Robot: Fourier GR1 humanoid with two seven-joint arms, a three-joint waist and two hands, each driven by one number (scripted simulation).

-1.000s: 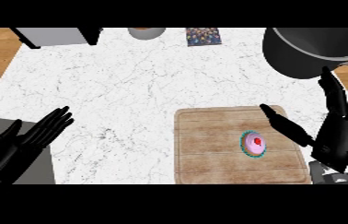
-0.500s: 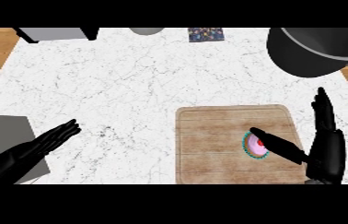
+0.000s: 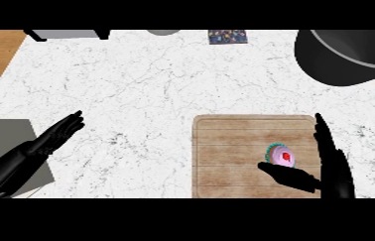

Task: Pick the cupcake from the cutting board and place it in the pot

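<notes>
Right robot hand open, fingers straight. Cupcake between its thumb and fingers, on cutting board. Pot well beyond fingertips. Left robot hand open.

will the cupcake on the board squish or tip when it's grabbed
Probably light: the cupcake looks small beside the right hand. Its pink top likely smears if squeezed, so the teal wrapper seems the safer hold. Sitting flat on the cutting board, it may tip rather than roll.
</notes>
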